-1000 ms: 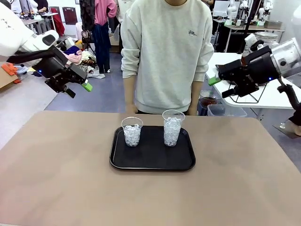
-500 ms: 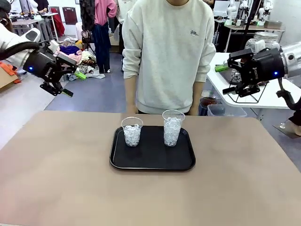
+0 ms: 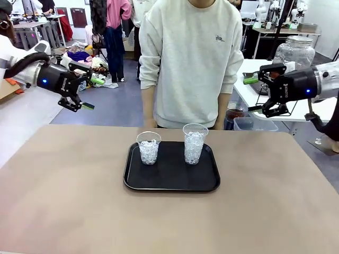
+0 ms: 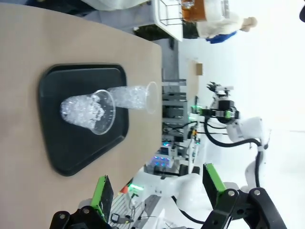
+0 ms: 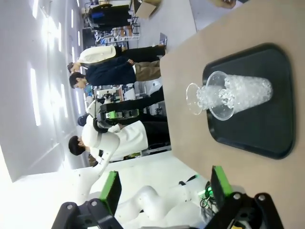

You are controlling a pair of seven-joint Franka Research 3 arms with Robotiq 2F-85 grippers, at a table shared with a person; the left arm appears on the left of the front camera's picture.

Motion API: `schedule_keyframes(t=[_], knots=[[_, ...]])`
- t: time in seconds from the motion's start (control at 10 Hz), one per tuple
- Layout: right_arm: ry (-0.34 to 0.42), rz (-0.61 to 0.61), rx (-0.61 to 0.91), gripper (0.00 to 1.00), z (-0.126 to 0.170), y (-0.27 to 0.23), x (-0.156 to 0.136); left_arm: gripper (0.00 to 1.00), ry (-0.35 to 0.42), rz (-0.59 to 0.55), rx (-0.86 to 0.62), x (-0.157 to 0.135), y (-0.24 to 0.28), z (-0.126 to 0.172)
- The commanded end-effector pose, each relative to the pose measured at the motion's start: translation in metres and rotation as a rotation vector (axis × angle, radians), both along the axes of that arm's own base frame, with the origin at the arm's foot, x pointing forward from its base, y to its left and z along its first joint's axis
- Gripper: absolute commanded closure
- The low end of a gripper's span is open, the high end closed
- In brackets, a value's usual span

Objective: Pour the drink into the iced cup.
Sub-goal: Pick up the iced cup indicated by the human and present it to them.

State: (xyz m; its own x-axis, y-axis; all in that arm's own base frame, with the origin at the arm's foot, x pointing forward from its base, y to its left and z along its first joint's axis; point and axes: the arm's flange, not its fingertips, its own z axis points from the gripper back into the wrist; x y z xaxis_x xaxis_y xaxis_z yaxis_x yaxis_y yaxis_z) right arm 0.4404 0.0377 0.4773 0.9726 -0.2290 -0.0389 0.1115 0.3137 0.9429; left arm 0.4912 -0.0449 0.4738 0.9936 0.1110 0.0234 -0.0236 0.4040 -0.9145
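Went looking for readable text first and came up with one word. Can see a small dark emblem [image 3: 217, 37] on the chest of the person's pale sweatshirt [image 3: 185, 74], way too tiny to read. Different story with a bit of white print on the body of the right gripper [image 3: 253, 94]: it reads ROBOTIQ.

On to the fingers. Got the left gripper [image 3: 91, 93] up in the air past the table's [image 3: 63, 201] far left corner, pointed inward, green pads [image 3: 98, 81] spread as wide as can be, gripping nothing and touching nothing. Checks out from its wrist view too: two green pads far apart at the bottom edge, just open air between. Same deal with the right gripper, hanging off the far right side at about the same height, aimed inward, jaws wide apart, hands-off everything. Can spot a little blue light [image 3: 44, 82] on each gripper body.

As for the drink [image 4: 193, 10] — amber-brown, sitting in a big round glass jar [image 3: 295, 52] with a metal lid, up on a white side table [image 3: 241, 71] behind the right arm, well apart from both grippers. Can't see the jar's lower part from the front, blocked by that arm.

Down on the table: a black tray [image 3: 172, 188] in the middle with two clear cups packed with ice, upright, side by side — shorter cup [image 3: 149, 148] on the robot's left, taller cup [image 3: 194, 144] on its right.
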Motion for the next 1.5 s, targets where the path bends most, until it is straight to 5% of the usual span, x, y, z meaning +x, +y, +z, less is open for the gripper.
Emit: schedule_keyframes(t=[0.0,0.4,1.4], knots=[[0.01,0.028,0.057,0.0,0.0,-0.001,0.014,0.0,-0.033,-0.091,-0.1,0.014,0.003,-0.005],[0.016,0.081,0.109,0.0,-0.012,-0.008,0.024,0.0,-0.026,-0.163,-0.145,0.025,0.014,-0.016],[0.046,0.092,0.099,0.0,-0.019,-0.01,0.02,0.0,-0.006,-0.129,-0.147,0.026,0.024,-0.024]])
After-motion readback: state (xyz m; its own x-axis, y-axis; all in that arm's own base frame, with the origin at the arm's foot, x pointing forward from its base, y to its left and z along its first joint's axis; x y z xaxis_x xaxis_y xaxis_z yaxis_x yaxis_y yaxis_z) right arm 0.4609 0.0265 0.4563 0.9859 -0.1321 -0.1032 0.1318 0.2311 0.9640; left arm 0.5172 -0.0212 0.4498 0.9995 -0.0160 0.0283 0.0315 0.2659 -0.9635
